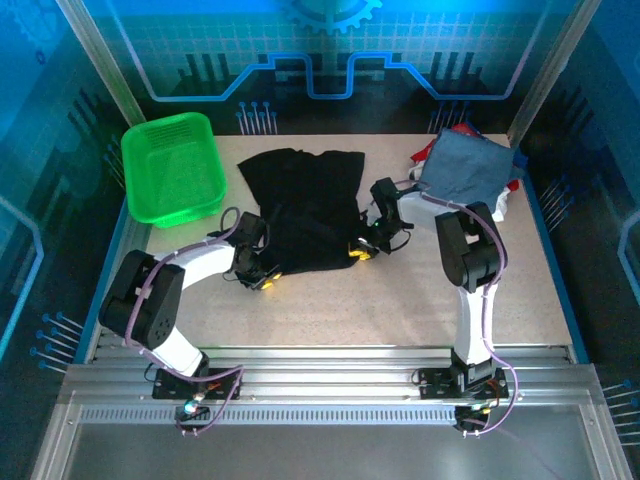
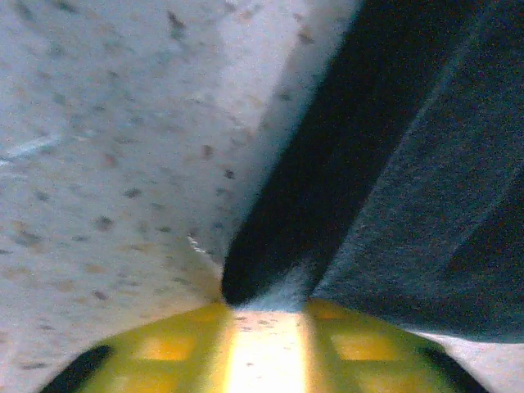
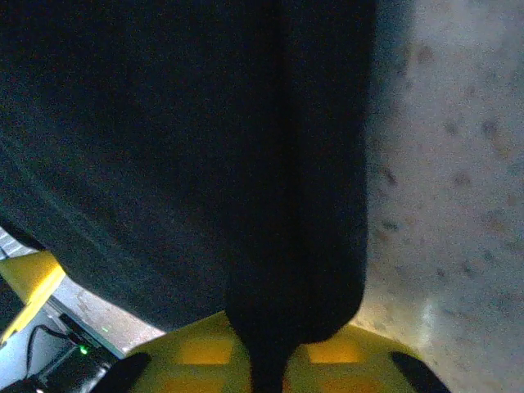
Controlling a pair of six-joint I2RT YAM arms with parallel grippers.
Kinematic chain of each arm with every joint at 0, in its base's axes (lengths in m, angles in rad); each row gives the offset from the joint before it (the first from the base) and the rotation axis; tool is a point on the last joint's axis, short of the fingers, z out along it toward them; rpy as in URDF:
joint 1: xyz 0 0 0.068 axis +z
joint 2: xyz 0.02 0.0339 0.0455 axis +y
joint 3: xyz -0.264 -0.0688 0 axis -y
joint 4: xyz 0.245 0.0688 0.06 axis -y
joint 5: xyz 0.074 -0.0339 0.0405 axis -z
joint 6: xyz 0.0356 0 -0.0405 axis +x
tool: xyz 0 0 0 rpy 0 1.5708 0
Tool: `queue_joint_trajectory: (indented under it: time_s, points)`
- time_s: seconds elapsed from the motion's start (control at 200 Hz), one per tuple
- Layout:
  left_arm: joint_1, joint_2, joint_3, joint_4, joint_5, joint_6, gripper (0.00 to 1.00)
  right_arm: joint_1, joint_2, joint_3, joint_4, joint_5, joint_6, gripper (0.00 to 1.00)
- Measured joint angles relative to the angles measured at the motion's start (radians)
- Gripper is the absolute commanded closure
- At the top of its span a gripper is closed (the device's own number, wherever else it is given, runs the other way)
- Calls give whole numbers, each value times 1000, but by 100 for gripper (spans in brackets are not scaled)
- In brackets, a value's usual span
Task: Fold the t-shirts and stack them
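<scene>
From above, the black t-shirt [image 1: 305, 205] lies spread out, a bit rumpled, in the middle of the table [image 1: 420, 290]. The left gripper [image 1: 265, 280] sits at the shirt's near left corner and the right gripper [image 1: 360, 250] at its near right corner, both low on the tabletop. A green basket [image 1: 172, 165] stands at the far left, well apart from the shirt. At the far right is a pile of shirts: a blue t-shirt [image 1: 465, 165] on top, a red t-shirt [image 1: 460, 130] peeking out behind it and a white t-shirt [image 1: 500, 205] at its near edge.

In the left wrist view, the left gripper's [image 2: 266, 315] yellow fingers are still apart, closing on a narrow fold of the black shirt's [image 2: 409, 164] edge, against the speckled tabletop [image 2: 106, 147].

In the right wrist view, the right gripper [image 3: 266, 352] pinches a dark fold of the black shirt [image 3: 180, 123], which runs down between its yellow fingers; bare tabletop [image 3: 450, 205] shows to the right.
</scene>
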Motion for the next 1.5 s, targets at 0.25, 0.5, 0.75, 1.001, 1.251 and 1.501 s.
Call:
queue_joint_trajectory:
  time_s: [0.25, 0.5, 0.75, 1.001, 1.251, 1.501]
  points:
    - [1, 16, 43, -12, -84, 35, 100, 1, -4, 13, -5, 7, -3, 100]
    - [-5, -234, -60, -6, -146, 41, 100, 3, -172, -103, -16, 3, -11, 100]
    - [-126, -586, -122, -167, -163, -3, 100, 58, -429, -291, -61, 0, 7, 100]
    - [-287, -695, -208, -204, -137, -131, 55, 127, -558, -413, -74, -7, 55, 100]
    - [-366, -520, -209, -207, -130, -169, 38, 127, -536, -425, -68, -4, 61, 100]
    - [-377, -377, -210, -138, -138, -188, 41, 127, -536, -431, -61, -4, 61, 100]
